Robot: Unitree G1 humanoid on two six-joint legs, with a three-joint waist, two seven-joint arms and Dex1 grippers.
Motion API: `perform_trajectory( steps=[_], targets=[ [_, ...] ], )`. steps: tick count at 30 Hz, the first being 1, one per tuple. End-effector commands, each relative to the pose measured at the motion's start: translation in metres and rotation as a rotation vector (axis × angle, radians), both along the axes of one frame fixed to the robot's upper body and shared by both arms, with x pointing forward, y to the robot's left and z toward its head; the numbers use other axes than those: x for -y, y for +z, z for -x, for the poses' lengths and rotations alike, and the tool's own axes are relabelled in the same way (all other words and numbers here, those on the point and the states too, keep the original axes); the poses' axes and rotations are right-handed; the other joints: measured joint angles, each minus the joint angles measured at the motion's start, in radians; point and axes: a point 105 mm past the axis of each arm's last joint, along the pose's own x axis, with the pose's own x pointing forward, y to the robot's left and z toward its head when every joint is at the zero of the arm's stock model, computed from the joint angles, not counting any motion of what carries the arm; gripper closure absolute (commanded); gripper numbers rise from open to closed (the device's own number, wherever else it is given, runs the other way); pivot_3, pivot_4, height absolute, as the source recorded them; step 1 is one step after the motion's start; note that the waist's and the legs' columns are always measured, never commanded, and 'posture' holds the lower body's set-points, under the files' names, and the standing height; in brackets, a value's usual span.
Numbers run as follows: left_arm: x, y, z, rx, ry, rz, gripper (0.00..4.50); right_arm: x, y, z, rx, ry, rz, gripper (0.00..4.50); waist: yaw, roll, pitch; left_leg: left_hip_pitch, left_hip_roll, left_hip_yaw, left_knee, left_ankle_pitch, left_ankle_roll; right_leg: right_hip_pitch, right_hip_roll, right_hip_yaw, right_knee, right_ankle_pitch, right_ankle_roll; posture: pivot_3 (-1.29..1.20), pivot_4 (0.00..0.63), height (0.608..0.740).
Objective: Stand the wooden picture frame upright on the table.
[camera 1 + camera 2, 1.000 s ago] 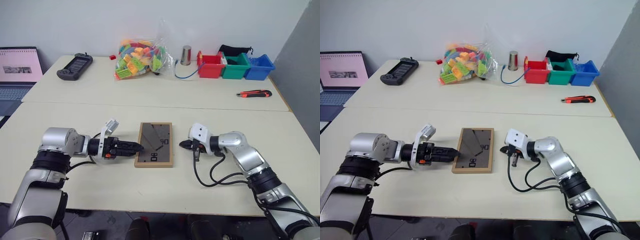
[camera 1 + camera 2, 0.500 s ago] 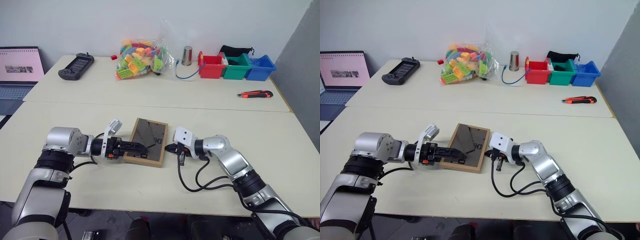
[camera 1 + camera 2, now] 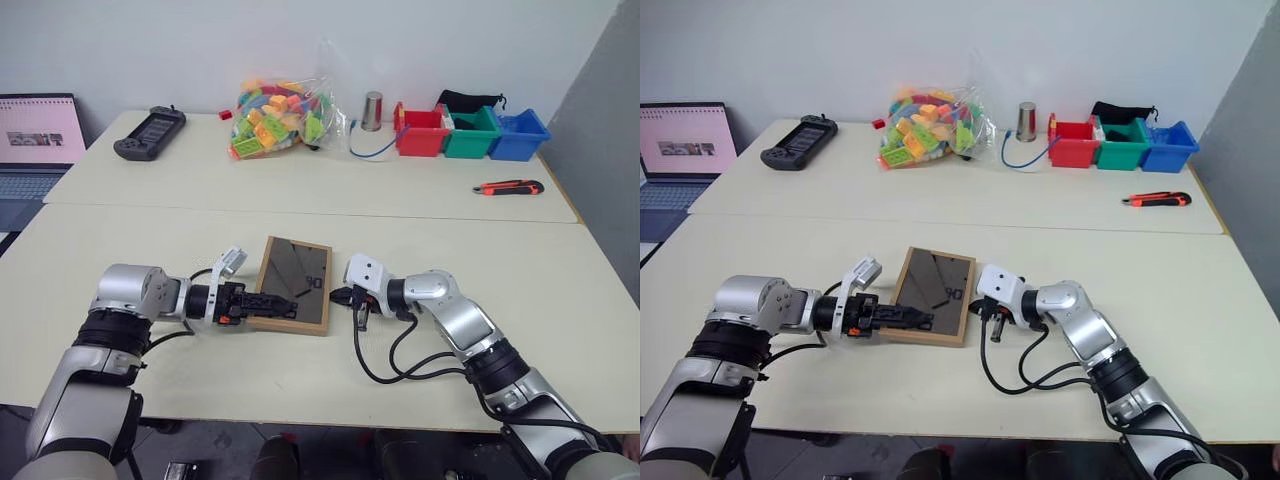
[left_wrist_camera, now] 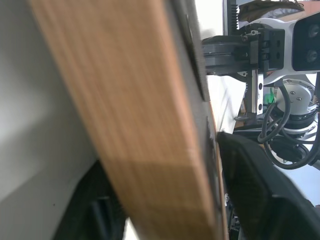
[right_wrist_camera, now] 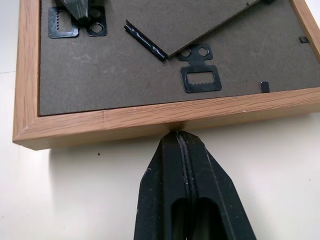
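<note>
Probably lab: laptop (image 3: 35, 140), sorting bins (image 3: 470, 133), brick bag (image 3: 280, 115).

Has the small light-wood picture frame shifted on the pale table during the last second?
Yes. The light-wood picture frame slid towards the robot's left and turned, judged against the table seam.

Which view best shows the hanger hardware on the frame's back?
Right wrist view: the wooden picture frame's back panel is close, with the hangers sharp. The eye views show its back small; the left wrist view, its wood edge between the left gripper's fingers.

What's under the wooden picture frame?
The wooden picture frame lies back side up on the table, its left edge between the left gripper's fingers. Its picture side faces down, so that is hidden.
</note>
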Motion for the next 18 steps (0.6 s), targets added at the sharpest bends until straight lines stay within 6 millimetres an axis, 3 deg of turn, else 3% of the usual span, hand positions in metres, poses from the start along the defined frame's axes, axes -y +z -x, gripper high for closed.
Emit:
perform_trajectory(
  steps=[1, 4, 10, 13, 16, 17, 18],
  targets=[
    [0.003, 0.006, -0.003, 0.041, -0.004, 0.009, 2.79, -0.005, 0.016, -0.001, 0.048, 0.016, -0.032, 4.5, 0.0, 0.0, 0.0, 0.0, 0.0, 0.0, 0.0, 0.0, 0.0, 0.0, 0.0, 0.0, 0.0, 0.0, 0.0, 0.0, 0.15, 0.74],
    [0.003, 0.006, -0.005, 0.07, -0.011, -0.003, 3.19, -0.003, 0.017, -0.003, 0.049, 0.003, -0.036, 4.5, 0.0, 0.0, 0.0, 0.0, 0.0, 0.0, 0.0, 0.0, 0.0, 0.0, 0.0, 0.0, 0.0, 0.0, 0.0, 0.0, 0.15, 0.74],
    [0.01, 0.017, -0.011, 0.122, -0.01, 0.024, 3.21, 0.007, 0.021, -0.007, 0.036, -0.037, -0.052, 4.5, 0.0, 0.0, 0.0, 0.0, 0.0, 0.0, 0.0, 0.0, 0.0, 0.0, 0.0, 0.0, 0.0, 0.0, 0.0, 0.0, 0.15, 0.74],
    [0.013, 0.034, -0.014, 0.182, 0.003, 0.076, 3.21, 0.039, 0.028, -0.01, 0.006, -0.099, -0.067, 4.5, 0.006, 0.0, 0.0, 0.0, 0.0, 0.0, 0.0, 0.0, 0.0, 0.0, 0.0, 0.0, 0.0, 0.0, 0.0, 0.0, 0.15, 0.74],
    [0.014, 0.048, -0.014, 0.232, 0.026, 0.117, 3.21, 0.07, 0.048, -0.012, -0.042, -0.165, -0.136, 4.5, 0.017, 0.0, 0.0, -0.001, 0.0, 0.0, 0.0, 0.0, 0.0, 0.0, 0.0, 0.0, -0.001, 0.0, 0.0, 0.0, 0.15, 0.74],
    [0.015, 0.052, -0.015, 0.248, 0.033, 0.129, 3.21, 0.076, 0.056, -0.01, -0.063, -0.16, -0.159, 4.14, 0.021, 0.0, 0.0, -0.001, 0.0, 0.0, 0.0, 0.0, 0.0, 0.0, 0.0, 0.0, -0.001, 0.0, 0.0, 0.0, 0.15, 0.74],
    [0.017, 0.055, -0.015, 0.267, 0.04, 0.138, 3.21, 0.083, 0.065, -0.008, -0.078, -0.158, -0.178, 4.11, 0.022, 0.001, 0.001, -0.001, 0.0, 0.0, 0.0, 0.0, 0.0, 0.0, 0.0, 0.0, -0.001, 0.0, 0.0, 0.0, 0.15, 0.74]
  ],
)
